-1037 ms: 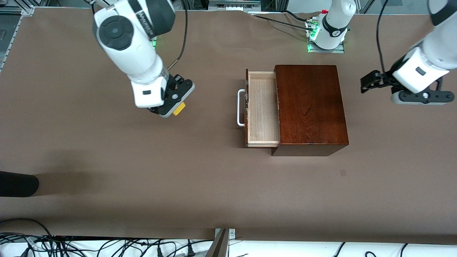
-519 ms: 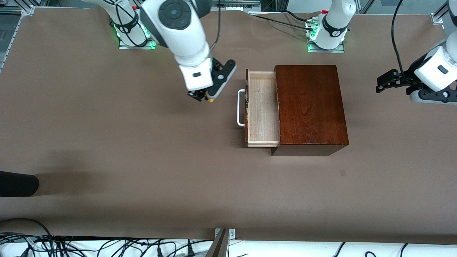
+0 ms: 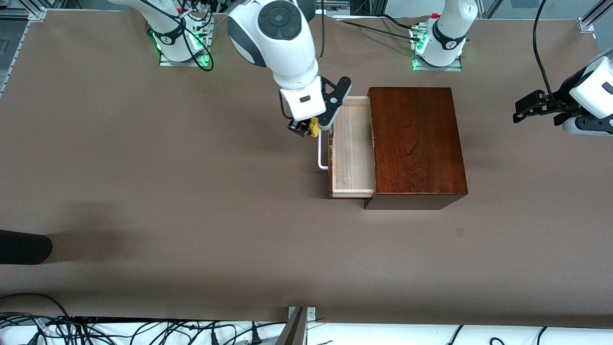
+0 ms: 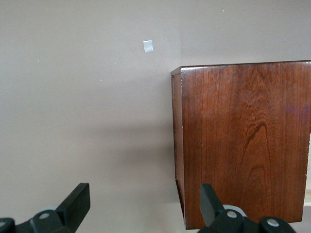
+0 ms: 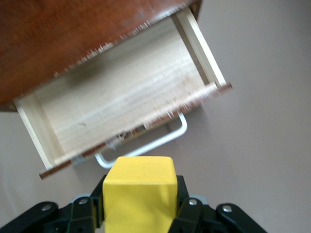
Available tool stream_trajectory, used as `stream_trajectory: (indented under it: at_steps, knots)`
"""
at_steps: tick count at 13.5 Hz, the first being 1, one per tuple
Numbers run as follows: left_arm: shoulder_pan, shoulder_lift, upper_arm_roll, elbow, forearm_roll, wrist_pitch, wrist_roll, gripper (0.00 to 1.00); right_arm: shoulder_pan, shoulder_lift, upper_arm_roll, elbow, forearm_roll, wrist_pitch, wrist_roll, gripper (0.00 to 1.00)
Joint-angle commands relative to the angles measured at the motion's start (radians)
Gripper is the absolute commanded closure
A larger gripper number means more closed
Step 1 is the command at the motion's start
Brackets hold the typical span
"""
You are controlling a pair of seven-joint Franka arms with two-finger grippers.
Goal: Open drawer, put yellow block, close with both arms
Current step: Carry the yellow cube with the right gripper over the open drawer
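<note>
The dark reddish-brown wooden box [image 3: 416, 143] stands mid-table with its drawer [image 3: 352, 148] pulled out toward the right arm's end, pale and empty inside, its white handle [image 3: 322, 160] partly showing. My right gripper [image 3: 306, 128] is shut on the yellow block [image 3: 313, 127] and holds it in the air over the handle. In the right wrist view the block [image 5: 140, 194] sits between the fingers, with the open drawer [image 5: 126, 111] and handle [image 5: 146, 145] below. My left gripper [image 3: 527, 108] is open and empty, in the air at the left arm's end; its wrist view shows the box [image 4: 243, 141].
A dark object [image 3: 24, 247] lies at the table edge at the right arm's end, near the front camera. A small pale patch [image 3: 460, 232] marks the cloth nearer the camera than the box. Cables [image 3: 143, 330] run along the front edge.
My right gripper has carried the yellow block from the right arm's end of the table over to the drawer's handle. My left gripper has drawn away from the box.
</note>
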Motion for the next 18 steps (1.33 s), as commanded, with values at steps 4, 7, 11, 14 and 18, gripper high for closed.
stream_trajectory:
  at_steps: [4,7,11,14,18]
  knots:
    - [0.003,0.001,-0.004,0.016,-0.023,0.004,0.027,0.00,0.058,0.143,-0.011,0.126,-0.008,0.125,0.007,0.92]
    - [0.005,0.030,-0.002,0.054,-0.018,0.008,0.025,0.00,0.082,0.179,-0.018,0.128,-0.017,0.151,0.008,0.92]
    - [0.013,0.032,0.003,0.059,-0.018,0.011,0.027,0.00,0.099,0.226,-0.018,0.134,-0.052,0.205,0.033,0.93]
    - [0.013,0.033,0.003,0.059,-0.023,0.014,0.027,0.00,0.104,0.251,-0.019,0.135,-0.078,0.232,0.033,0.93]
    - [0.013,0.041,0.001,0.060,-0.025,0.016,0.027,0.00,0.118,0.284,-0.019,0.134,-0.104,0.274,0.033,0.93]
